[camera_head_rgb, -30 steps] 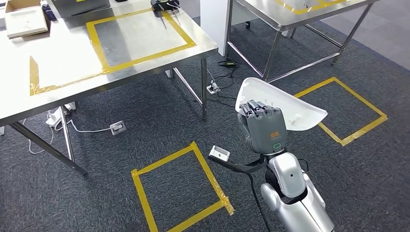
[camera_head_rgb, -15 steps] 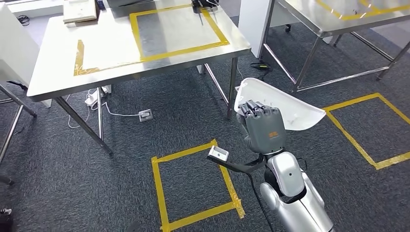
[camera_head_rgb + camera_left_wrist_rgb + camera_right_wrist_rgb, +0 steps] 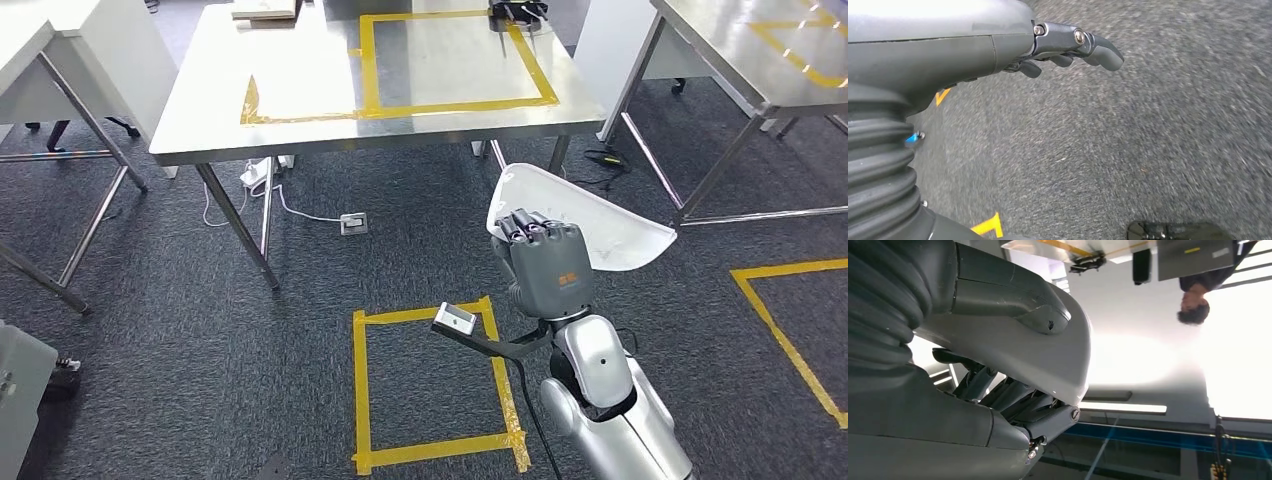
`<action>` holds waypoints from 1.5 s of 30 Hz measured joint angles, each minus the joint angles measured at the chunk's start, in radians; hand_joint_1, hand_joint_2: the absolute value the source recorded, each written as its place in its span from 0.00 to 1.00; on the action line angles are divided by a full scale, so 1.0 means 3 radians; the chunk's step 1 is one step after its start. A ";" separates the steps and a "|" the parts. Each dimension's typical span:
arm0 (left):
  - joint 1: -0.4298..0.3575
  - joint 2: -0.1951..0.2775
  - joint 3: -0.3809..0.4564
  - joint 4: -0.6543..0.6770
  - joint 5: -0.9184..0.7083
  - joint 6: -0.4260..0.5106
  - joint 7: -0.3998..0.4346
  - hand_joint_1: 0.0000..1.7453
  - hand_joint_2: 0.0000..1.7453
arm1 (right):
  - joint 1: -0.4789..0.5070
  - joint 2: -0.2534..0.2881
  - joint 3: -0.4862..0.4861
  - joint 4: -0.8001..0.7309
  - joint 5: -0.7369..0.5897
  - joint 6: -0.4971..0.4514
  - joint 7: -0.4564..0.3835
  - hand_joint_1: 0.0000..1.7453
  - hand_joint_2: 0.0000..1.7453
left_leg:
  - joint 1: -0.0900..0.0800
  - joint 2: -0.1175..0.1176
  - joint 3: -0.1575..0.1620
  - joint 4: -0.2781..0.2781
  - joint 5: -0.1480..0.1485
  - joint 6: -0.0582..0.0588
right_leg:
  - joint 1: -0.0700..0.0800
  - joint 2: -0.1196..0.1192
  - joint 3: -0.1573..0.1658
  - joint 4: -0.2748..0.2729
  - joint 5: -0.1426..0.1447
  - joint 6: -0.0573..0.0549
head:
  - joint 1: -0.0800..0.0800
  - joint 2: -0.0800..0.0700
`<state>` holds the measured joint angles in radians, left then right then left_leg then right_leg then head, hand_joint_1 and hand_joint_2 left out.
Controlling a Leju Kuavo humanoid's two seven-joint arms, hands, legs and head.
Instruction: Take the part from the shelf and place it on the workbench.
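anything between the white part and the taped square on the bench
Nothing visible does. The right hand holds the white part above the carpet, short of the bench. The taped square is bare; only a dark object sits at its far corner.

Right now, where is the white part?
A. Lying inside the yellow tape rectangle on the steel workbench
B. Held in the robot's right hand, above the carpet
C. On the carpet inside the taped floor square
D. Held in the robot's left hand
B. In the head view the right hand grips the white part over the grey carpet, short of the workbench; the left hand holds nothing.
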<state>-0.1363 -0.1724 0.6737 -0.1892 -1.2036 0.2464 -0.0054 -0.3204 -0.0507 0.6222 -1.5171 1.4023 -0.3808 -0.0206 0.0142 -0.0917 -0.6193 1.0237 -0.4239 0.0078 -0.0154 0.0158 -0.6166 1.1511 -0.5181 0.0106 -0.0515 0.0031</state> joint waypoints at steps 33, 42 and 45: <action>0.0018 0.0014 0.0024 -0.0001 -0.0002 0.0003 0.0054 0.00 1.00 | -0.0053 -0.0015 0.0000 0.0053 -0.0114 0.0091 -0.0016 0.96 1.00 | 0.0007 0.0023 -0.0068 -0.0047 0.0088 -0.0127 | 0.0022 0.0105 0.0156 -0.0419 0.0111 -0.0084 | -0.0025 0.0000; 0.0004 0.0015 0.0024 -0.0001 -0.0027 0.0003 0.0041 0.00 1.00 | -0.0099 0.0005 0.0000 0.0041 0.0011 0.0088 0.0035 0.96 1.00 | 0.0059 0.0030 0.0067 -0.0289 0.0194 -0.0010 | 0.0013 0.0007 0.0025 -0.0068 -0.0153 0.0020 | 0.0007 0.0000; 0.0009 0.0014 0.0024 0.0000 -0.0029 0.0003 0.0038 0.00 1.00 | -0.0071 -0.0004 0.0000 0.0044 0.0028 0.0088 0.0051 0.96 1.00 | 0.0087 -0.0006 0.0016 -0.0246 0.0191 -0.0049 | -0.0044 -0.0006 -0.0160 0.0308 -0.0290 0.0084 | 0.0015 0.0000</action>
<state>-0.1336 -0.1681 0.6809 -0.1893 -1.2121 0.2472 0.0061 -0.3416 -0.0519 0.6222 -1.5038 1.4107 -0.3545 -0.0053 0.0403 -0.0936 -0.6146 0.9500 -0.3668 -0.0069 -0.0287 0.0141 -0.6647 1.2435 -0.6052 0.0358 -0.0469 0.0031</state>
